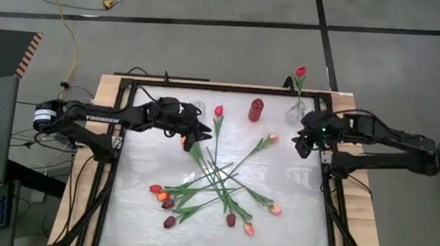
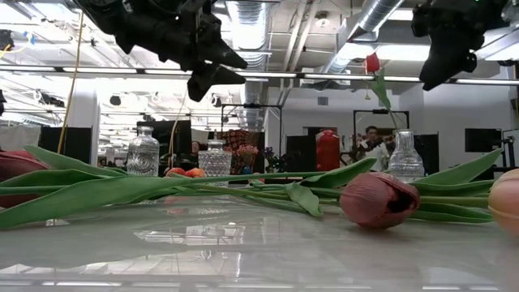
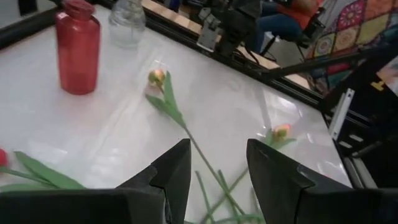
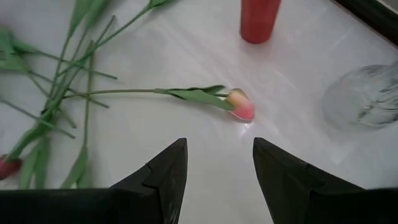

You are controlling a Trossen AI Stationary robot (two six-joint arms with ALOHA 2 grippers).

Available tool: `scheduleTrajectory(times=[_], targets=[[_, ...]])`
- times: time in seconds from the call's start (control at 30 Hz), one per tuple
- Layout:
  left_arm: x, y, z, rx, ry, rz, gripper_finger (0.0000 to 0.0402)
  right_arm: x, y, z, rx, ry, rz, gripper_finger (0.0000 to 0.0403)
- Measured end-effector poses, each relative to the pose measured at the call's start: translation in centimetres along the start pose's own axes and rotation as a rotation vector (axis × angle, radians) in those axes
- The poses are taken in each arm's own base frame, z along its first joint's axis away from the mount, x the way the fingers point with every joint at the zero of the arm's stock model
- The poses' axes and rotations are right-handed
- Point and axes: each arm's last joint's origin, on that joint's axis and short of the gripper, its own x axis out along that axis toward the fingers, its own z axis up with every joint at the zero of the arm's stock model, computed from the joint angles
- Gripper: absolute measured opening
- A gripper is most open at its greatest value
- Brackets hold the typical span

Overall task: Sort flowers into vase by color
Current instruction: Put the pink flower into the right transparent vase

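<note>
- Seen from above, a heap of flowers (image 1: 215, 187) lay on the white table (image 1: 291, 223), stems crossing at the centre of the frame and heads fanned out toward the lower left and lower right.
- One red flower (image 1: 300, 72) already stood in a clear vase (image 1: 297, 110) at the upper right edge of the table; a red bottle (image 1: 256, 109) stood just left of it, at upper centre.
- The right gripper (image 1: 305, 143) hung over the table's upper right, fingers apart and empty.
- A pink flower (image 1: 273, 138) lay just left of that gripper in the frame, its head pointing toward the gripper and its stem running down and left into the heap.
- In the right wrist view the same pink head (image 4: 241, 106) lay ahead of the spread fingers (image 4: 163, 174), slightly off the gap's centre, with the stem crosswise to the gripper's line of approach.
- The left gripper (image 1: 196, 136) hovered at upper centre-left, fingers parted and holding nothing, beside the stem of a red-headed flower (image 1: 218, 111).
- Judging by position, the right arm was much nearer the pink flower, and the left arm nearer the red-headed one.
- A grasp on the pink stem seemed to call for a short reach down and toward frame left.
</note>
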Motion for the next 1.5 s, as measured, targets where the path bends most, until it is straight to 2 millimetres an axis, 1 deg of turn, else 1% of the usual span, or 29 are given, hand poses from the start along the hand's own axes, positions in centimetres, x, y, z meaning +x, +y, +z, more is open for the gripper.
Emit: scheduleTrajectory(times=[0.13,0.3,0.47,0.53,0.63,0.8,0.93,1.07,1.13,1.23,1.43,1.5], targets=[[0.2,-0.6,-1.1,-0.065,0.089,0.003,0.0143,0.0,0.6,0.1,-0.021,-0.013,0.031,0.021],[0.1,-1.5,-3.4,-0.169,0.298,0.017,0.0143,0.5,1.3,0.3,-0.048,-0.014,0.057,0.021],[-0.3,-2.8,-5.6,-0.188,0.488,0.039,0.0143,1.5,2.1,0.4,-0.075,0.031,0.046,0.021],[-0.4,-3.3,-6.2,-0.174,0.52,0.054,0.0143,2.0,2.3,0.5,-0.088,0.052,0.037,0.021],[-0.2,-3.7,-6.2,-0.126,0.457,0.124,0.0143,2.8,2.8,0.7,-0.095,0.066,0.027,0.021],[0.3,-3.7,-4.9,-0.074,0.235,0.274,0.0143,4.0,3.5,1.4,-0.099,0.054,0.033,0.021],[0.4,-3.3,-3.6,-0.09,0.077,0.349,0.0143,4.7,3.9,1.8,-0.105,0.048,0.037,0.021],[0.4,-2.8,-2.9,-0.154,-0.011,0.399,0.0143,5.0,4.2,2.0,-0.102,0.033,0.045,0.021],[0.4,-2.6,-2.8,-0.178,-0.035,0.419,0.0143,5.1,4.2,2.1,-0.101,0.03,0.047,0.021],[1.2,-2.0,-3.0,-0.213,-0.044,0.435,0.0143,5.1,4.3,2.2,-0.099,0.021,0.052,0.021],[4.6,-0.6,-5.2,-0.259,0.016,0.443,0.0143,5.1,4.4,2.5,-0.093,-0.006,0.067,0.021],[5.7,0.0,-5.4,-0.284,0.036,0.456,0.0143,5.1,4.5,2.5,-0.092,-0.01,0.069,0.021]])
